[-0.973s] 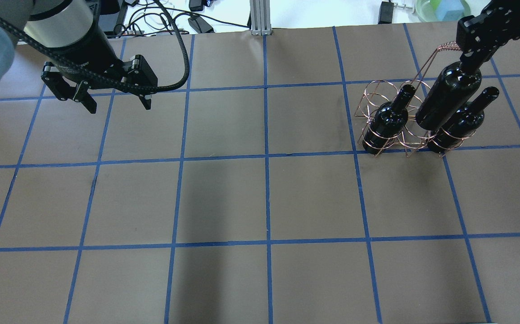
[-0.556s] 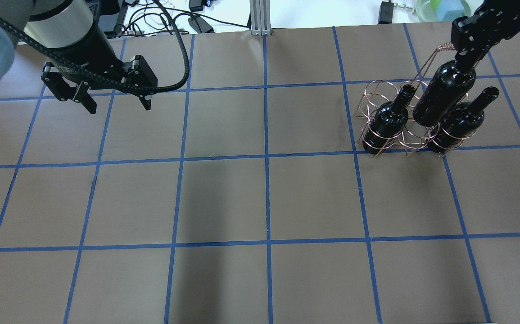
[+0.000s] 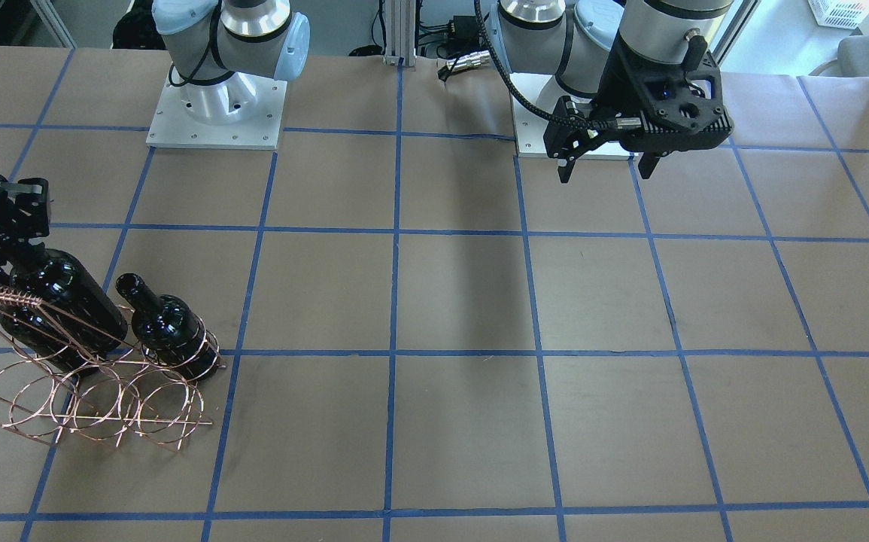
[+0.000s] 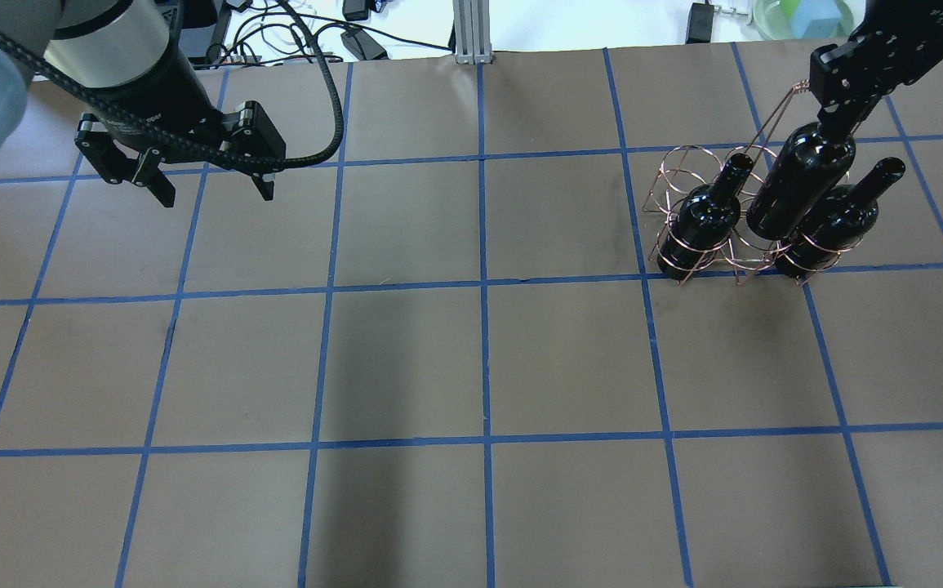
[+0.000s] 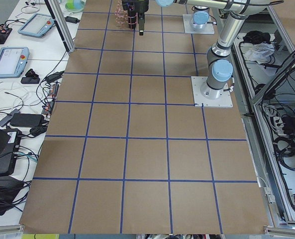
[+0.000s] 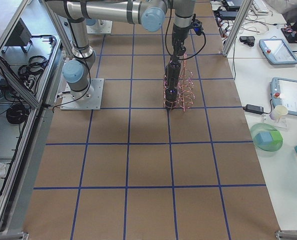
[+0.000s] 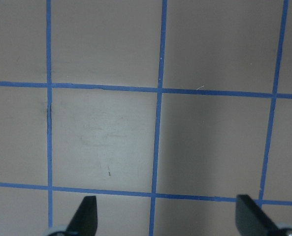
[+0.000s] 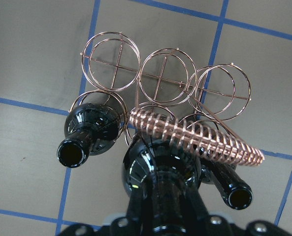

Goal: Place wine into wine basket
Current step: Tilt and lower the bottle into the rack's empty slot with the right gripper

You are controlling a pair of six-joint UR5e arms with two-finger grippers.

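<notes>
The right pincer [image 4: 837, 122] is closed on the slim neck of the wine [image 4: 802, 184], a glossy near-black glass bottle that hangs neck-up. Its round body leans slightly in the overhead view. The bottle's lower end sits at the middle ring of the wine basket [image 4: 687, 175], in the row nearer the robot. How deep it has gone in cannot be told.

The basket is thin copper-coloured wire bent into two rows of round rings. Its twisted handle [image 8: 200, 137] crosses just above the held bottle's shoulder in the right wrist view. Two like bottles stand in the rings either side, the left bottle [image 4: 704, 220] and the right bottle [image 4: 834, 216], both close against the held one. The three rings of the farther row show only wire and paper.

The worktop [image 4: 479, 367] is matte brown paper gridded with blue tape. The basket stands toward its far right part. A wide stretch of paper lies between it and the left pincer [image 4: 216, 196], which hovers with its black fingers [image 7: 86, 214] spread apart, holding nothing.
</notes>
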